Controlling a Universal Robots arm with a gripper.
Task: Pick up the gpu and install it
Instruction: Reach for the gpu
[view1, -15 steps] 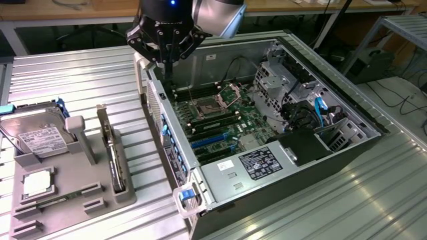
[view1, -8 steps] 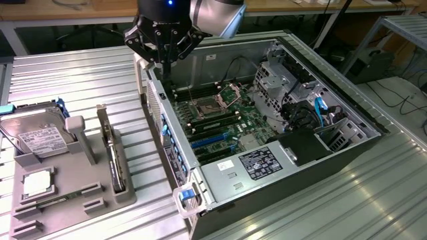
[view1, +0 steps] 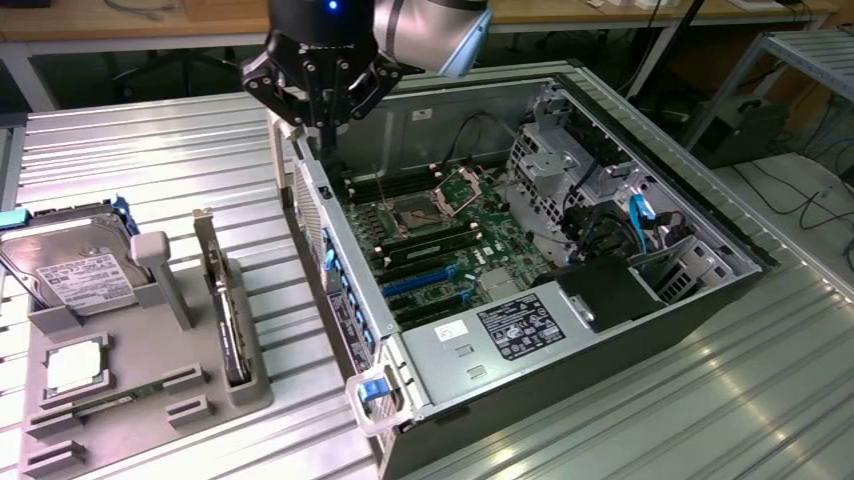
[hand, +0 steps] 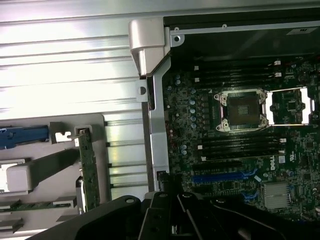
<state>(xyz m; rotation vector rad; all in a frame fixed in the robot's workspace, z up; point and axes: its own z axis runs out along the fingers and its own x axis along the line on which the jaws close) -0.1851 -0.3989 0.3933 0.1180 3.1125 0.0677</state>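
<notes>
A black multi-fingered robot gripper (view1: 324, 127), clenched and holding nothing, hangs over the rear wall of an open grey metal computer tower (view1: 400, 125) lying on its side on a ribbed silver metal counter (view1: 134, 150). The gpu (view1: 228, 320), a thin dark expansion card with a silvery end bracket, stands on edge in a slot of a grey moulded plastic holder (view1: 134, 395), just beside the tower on the exterior view's left and well apart from the gripper. The same holder carries a silver hard drive (view1: 80, 265) with a white label, its print too small to read, and a small square silver processor chip (view1: 76, 365). Inside the tower, the green motherboard (view1: 454, 240) shows an open, empty processor socket (hand: 242, 110), and a long blue expansion slot (hand: 220, 176). Small white lettering on the board near the slot appears to read DELL. A black-and-white sticker (view1: 518, 328) on the grey power supply cannot be made out.
</notes>
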